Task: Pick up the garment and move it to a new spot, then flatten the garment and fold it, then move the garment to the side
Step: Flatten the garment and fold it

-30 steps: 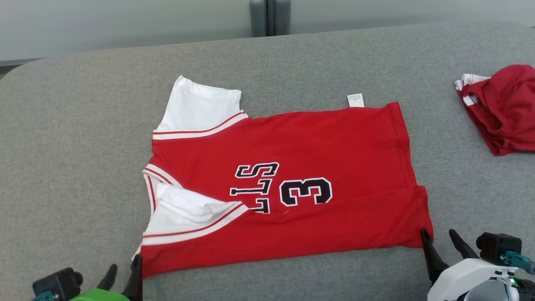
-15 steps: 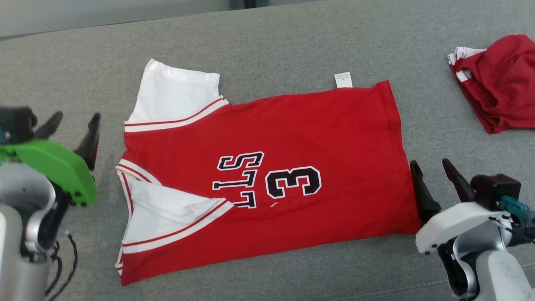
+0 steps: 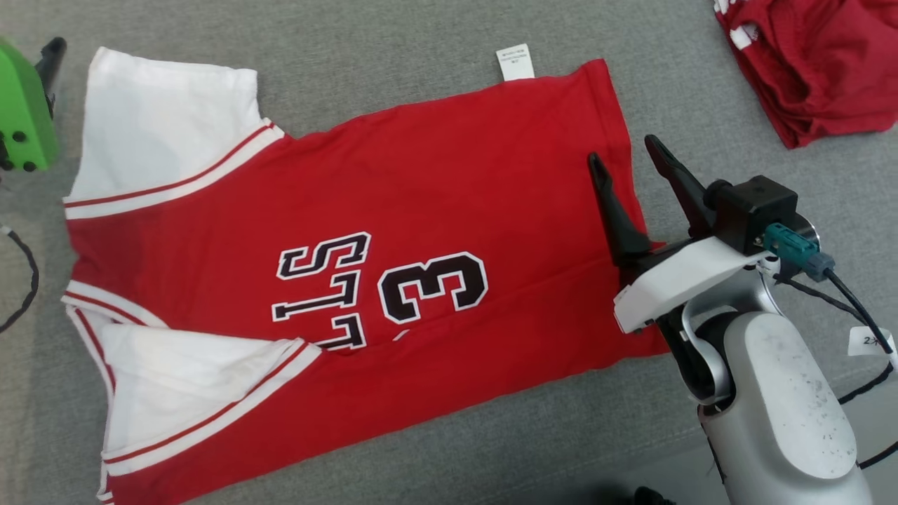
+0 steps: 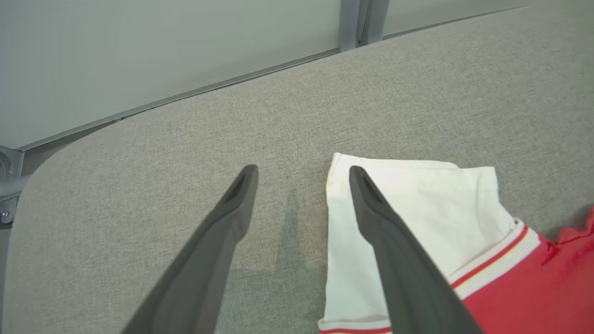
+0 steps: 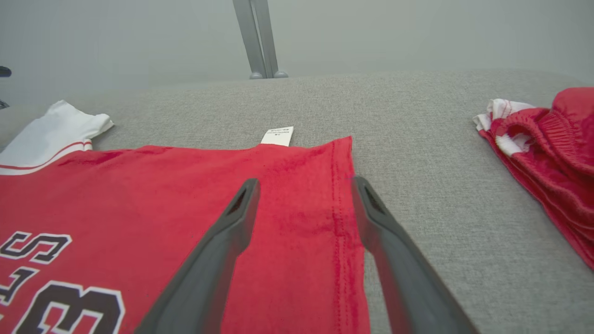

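The red jersey (image 3: 421,175) with white sleeves and a black "3" lies flat on the grey padded surface (image 3: 393,35); its lower edge is folded over, and the near sleeve is tucked on top. My right gripper (image 3: 621,149) is open, hovering over the jersey's hem (image 5: 343,208), one finger above the red cloth and the other at its edge. In the left wrist view my left gripper (image 4: 302,169) is open beside the far white sleeve (image 4: 417,208), its right finger over the sleeve's edge. The left arm's green housing (image 3: 21,112) sits at the head view's left edge.
A second red garment (image 3: 807,56) lies crumpled at the far right, apart from the jersey, and shows in the right wrist view (image 5: 547,139). A white label (image 3: 515,63) sticks out from the jersey's far edge. The surface's rounded far edge (image 4: 139,116) meets a pale wall.
The head camera has tilted down and closer. Both arms have reached forward: the right gripper from the near corner to the hem, the left up beside the far sleeve. The jersey lies unchanged.
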Available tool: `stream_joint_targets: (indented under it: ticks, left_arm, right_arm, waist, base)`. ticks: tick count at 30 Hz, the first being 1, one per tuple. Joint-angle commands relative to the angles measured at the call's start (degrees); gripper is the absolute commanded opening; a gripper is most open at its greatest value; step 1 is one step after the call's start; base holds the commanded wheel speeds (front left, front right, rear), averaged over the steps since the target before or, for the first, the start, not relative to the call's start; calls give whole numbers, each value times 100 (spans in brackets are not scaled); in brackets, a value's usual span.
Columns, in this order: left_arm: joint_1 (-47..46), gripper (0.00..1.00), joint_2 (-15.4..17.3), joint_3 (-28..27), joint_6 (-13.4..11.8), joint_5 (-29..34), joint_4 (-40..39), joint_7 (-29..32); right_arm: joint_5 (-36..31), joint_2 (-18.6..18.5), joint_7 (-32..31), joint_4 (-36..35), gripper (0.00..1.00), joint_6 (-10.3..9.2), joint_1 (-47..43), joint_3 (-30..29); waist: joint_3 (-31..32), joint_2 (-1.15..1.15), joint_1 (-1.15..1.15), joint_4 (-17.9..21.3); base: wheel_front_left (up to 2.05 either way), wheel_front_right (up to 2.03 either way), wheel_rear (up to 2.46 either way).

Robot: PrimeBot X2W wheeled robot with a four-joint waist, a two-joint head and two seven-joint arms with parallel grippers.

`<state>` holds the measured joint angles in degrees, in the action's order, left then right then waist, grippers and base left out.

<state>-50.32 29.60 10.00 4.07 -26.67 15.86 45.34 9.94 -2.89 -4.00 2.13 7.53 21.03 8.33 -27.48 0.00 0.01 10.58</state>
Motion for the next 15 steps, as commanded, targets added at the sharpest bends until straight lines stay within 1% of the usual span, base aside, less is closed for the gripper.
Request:
stream_joint_targets:
  ticks: [1, 7, 12, 13, 14, 15]
  left_arm:
    - [-117, 100, 68, -21, -34, -7, 121, 55]
    - [-184, 100, 270, -114, -113, -31, 514, 247]
    - [-112, 100, 353, -182, -144, -135, 628, 334]
    - [-95, 58, 281, -164, -116, -221, 637, 397]
    - [-94, 38, 234, -158, -115, -266, 626, 437]
    - [-94, 14, 200, -137, -107, -286, 607, 464]
  right_arm:
    - [29, 0, 63, 29, 100, -10, 105, 67]
    - [74, 0, 227, 52, 100, -10, 186, 138]
    - [106, 0, 290, 99, 100, -10, 209, 112]
    - [110, 1, 303, 133, 100, -10, 233, 87]
    - [109, 1, 300, 151, 100, -10, 257, 76]
    - [100, -2, 292, 166, 100, -10, 289, 63]
  waist:
    - [-501, 0, -1, 526]
    - [-668, 0, -1, 779]
    - [-715, 0, -1, 863]
    - [-721, 0, -1, 856]
    - [-719, 0, -1, 846]
    - [-713, 0, -1, 828]
  base:
    - [0, 0, 0]
    - [0, 0, 0]
    - [0, 0, 0]
    - [0, 0, 0]
    - [0, 0, 0]
    - [0, 0, 0]
